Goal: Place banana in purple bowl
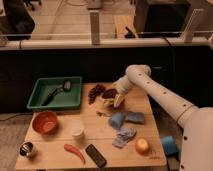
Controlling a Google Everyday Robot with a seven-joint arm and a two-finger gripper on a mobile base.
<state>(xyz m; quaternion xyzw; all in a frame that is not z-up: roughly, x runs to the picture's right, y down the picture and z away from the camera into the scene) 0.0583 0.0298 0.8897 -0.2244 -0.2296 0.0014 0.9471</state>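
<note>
We've got the hand (116, 98) at the far-centre of the bench (100, 137), w/ the banana (119, 100) right at it, pale yellow, tip pointing down toward 6 o'clock. We can't tell if the hand is clamped on it or let go, they overlap too closely. The purple bowl (109, 93) sits just at 10 o'clock of the banana, touching or nearly so; grapes (96, 92) lie just at 9 o'clock of the bowl.

Handling, our guess: banana looks like a light, stiff toy, prob. smooth so a bit slippery; best taken across the middle, not the tapered ends. It's abt as long as the bowl is wide, so it may sit across the rim.

Containers: purple bowl's inside isn't clear from here. Green tray (57, 94) at 9 o'clock of the grapes holds a dark long-handled utensil. Orange bowl (44, 122) near the front-left looks bare inside. White cup (77, 129) at 3 o'clock of it, contents not visible
</note>
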